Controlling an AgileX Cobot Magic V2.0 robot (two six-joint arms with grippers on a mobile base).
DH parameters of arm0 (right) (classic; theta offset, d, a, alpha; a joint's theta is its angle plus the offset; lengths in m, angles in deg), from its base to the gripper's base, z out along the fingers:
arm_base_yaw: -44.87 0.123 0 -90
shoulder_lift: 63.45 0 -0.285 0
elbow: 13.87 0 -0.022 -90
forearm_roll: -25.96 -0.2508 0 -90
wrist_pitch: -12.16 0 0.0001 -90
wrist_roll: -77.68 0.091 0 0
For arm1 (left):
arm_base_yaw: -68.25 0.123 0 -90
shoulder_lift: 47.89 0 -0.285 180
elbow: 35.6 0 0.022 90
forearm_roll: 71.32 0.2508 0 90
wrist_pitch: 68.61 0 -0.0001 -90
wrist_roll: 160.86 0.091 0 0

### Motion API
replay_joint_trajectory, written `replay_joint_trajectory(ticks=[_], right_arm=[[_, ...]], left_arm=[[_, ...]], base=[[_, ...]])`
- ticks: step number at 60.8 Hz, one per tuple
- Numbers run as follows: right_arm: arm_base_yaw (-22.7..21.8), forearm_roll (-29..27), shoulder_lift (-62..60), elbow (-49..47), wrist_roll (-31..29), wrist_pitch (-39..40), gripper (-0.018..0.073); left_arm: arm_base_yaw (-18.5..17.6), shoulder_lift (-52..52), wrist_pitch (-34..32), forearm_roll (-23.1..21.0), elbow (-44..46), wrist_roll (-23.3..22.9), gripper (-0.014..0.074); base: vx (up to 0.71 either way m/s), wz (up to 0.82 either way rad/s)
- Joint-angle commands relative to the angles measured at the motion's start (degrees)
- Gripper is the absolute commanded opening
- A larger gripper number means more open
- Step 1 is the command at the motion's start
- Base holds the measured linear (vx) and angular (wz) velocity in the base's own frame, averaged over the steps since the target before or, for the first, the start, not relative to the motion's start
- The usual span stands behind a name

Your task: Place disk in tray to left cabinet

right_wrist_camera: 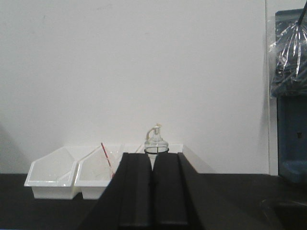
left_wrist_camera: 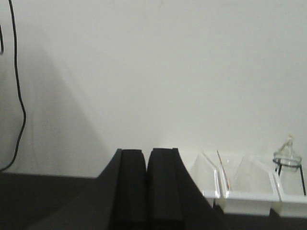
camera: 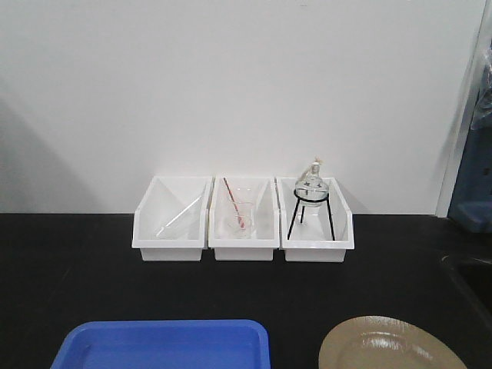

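- Lying flat on the black table, the disk sits at the near right of the front view, with its lower part cut off by the frame.
- The tray is to the disk's left, apart from it, and holds nothing that shows; so the first step is not yet done.
- The left gripper has its fingers drawn together with only a sliver between them, and nothing is held.
- The right gripper is closed the same way, also bare.
- Both wrist views look toward the wall and the white bins; neither shows the disk or tray.
- The disk looks stiff and glossy, so it is probably slick under the pads and liable to chip if dropped.
- It is shallow and lies flush on the table, so the rim is likely the only hold: one finger inside the lip, the other wedged under its edge.
- The right arm seems better placed, as the disk lies on that side.
- The jaws must open before any approach.
- A one-sided rim grip may let the disk tilt, so a short, low carry to the tray seems wise.
- The cabinet is partly in view at the right edge of the front view.
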Motion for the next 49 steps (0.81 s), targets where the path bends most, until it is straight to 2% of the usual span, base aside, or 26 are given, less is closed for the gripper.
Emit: replay_joint_trajectory(ticks=[1, 6, 13, 20, 31, 35, 43, 49], right_arm=[[-0.25, -0.02, 4.45, -5.04, -0.4, -0.1, 0.0057], [-0.25, 0.03, 8.06, -7.06, -0.4, -0.25, 0.0089], [-0.25, 0.03, 13.34, -7.87, -0.4, 0.95, 0.016], [-0.25, 0.03, 18.53, -7.82, -0.4, 1.71, 0.0268], [-0.25, 0.03, 24.27, -7.82, -0.4, 2.8, 0.0486], [-0.25, 0.03, 26.0, -7.82, -0.4, 2.7, 0.0531], [-0.25, -2.47, 29.15, -7.82, -0.09, -0.33, 0.055], [-0.3, -8.87, 30.8, -7.82, 2.74, -4.32, 0.055]], left_arm=[[-0.33, 1.9, 0.2, 0.05, 6.96, -0.35, 0.0069], [-0.33, 4.66, 4.02, 0.05, 10.48, -0.13, 0.0084], [-0.33, 8.98, 5.96, 0.05, 11.97, -0.06, 0.012], [-0.33, 12.96, 6.56, 0.05, 11.64, -0.06, 0.0183], [-0.33, 17.66, 6.89, 0.05, 11.64, -0.06, 0.0335], [-0.33, 18.64, 7.29, -0.01, 11.64, -0.06, 0.0363], [-0.33, 19.08, 7.29, -0.01, 11.64, -0.06, 0.037], [-0.33, 19.08, 7.29, -0.01, 11.64, -0.06, 0.037]], base=[[0.0, 0.0], [0.0, 0.0], [0.0, 0.0], [0.0, 0.0], [0.0, 0.0], [0.0, 0.0], [0.0, 0.0], [0.0, 0.0]])
